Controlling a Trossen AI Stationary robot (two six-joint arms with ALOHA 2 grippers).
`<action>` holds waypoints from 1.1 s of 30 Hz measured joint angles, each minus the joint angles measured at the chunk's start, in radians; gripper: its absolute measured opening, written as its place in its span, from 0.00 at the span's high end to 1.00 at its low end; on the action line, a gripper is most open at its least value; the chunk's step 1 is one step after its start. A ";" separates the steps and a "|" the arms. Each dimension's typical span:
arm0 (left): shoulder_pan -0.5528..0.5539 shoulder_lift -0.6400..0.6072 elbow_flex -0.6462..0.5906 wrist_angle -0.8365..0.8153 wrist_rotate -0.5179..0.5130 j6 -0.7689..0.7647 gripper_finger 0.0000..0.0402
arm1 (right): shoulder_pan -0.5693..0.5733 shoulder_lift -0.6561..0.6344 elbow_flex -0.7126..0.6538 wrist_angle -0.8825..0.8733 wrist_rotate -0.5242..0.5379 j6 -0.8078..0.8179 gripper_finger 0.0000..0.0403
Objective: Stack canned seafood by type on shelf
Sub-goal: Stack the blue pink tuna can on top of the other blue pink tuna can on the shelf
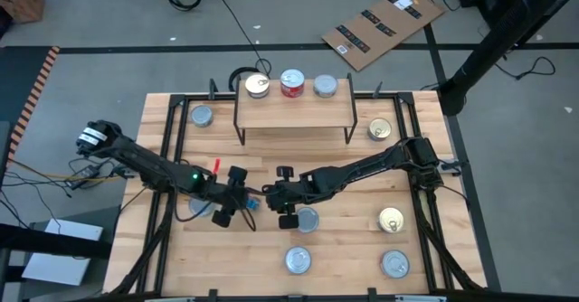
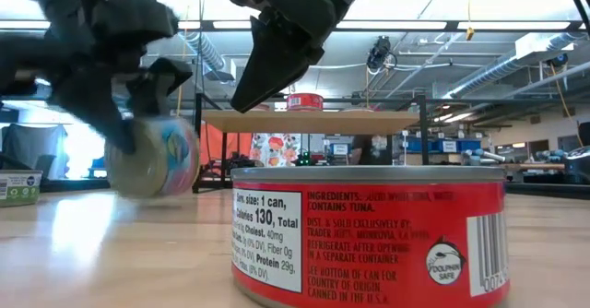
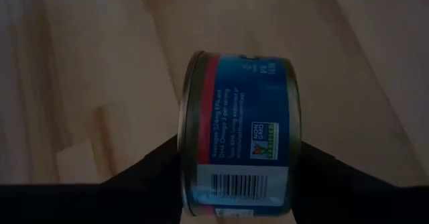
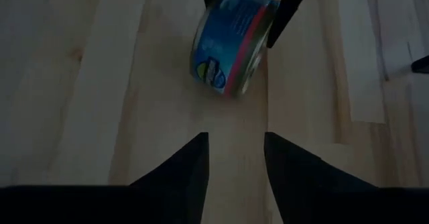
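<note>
Near the middle of the high view, the left hand (image 1: 246, 204) grasps a blue-labelled can (image 3: 238, 137) that is tipped on its side, one dark finger on each flat end. In the right wrist view the same can (image 4: 231, 39) shows between those two fingers, just above the pale wood of the table (image 1: 353, 239). The right hand (image 1: 274, 196) sits just to the right of it in the high view, facing it; its fingers (image 4: 184, 167) are parted and empty, with bare table between them.

The shelf (image 1: 294, 112) stands at the upper middle of the high view and carries three cans in a row along its far edge: a gold-topped one (image 1: 258, 86), a red one (image 1: 292, 83) and a silver one (image 1: 325, 87). Other cans lie scattered on the table: one left of the shelf (image 1: 201, 116), one right of it (image 1: 380, 129), and five toward the bottom of the frame (image 1: 298, 260). In the low view a red tuna can (image 2: 369, 234) fills the foreground.
</note>
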 joint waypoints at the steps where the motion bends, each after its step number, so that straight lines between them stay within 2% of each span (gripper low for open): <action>1: 0.000 0.000 0.028 -0.030 -0.004 -0.006 0.49 | 0.000 -0.001 0.000 -0.007 0.001 0.000 0.62; 6: 0.000 0.000 0.171 -0.216 -0.118 -0.027 0.50 | 0.006 -0.030 0.000 -0.082 0.061 0.016 0.62; 10: 0.016 -0.002 0.291 -0.360 -0.309 -0.035 0.50 | 0.030 -0.069 0.000 -0.178 0.159 0.030 0.62; 15: 0.110 -0.002 0.392 -0.460 -0.516 -0.018 0.50 | 0.065 -0.112 0.000 -0.252 0.272 0.084 0.62; 18: 0.195 -0.002 0.423 -0.471 -0.556 0.044 0.50 | 0.079 -0.118 0.000 -0.258 0.296 0.102 0.62; 25: 0.410 -0.001 0.455 -0.297 -0.574 0.295 0.50 | 0.086 -0.116 -0.034 -0.227 0.318 0.123 0.65; 33: 0.599 0.011 0.473 0.024 -0.581 0.607 0.50 | 0.086 -0.117 -0.077 -0.183 0.350 0.153 0.66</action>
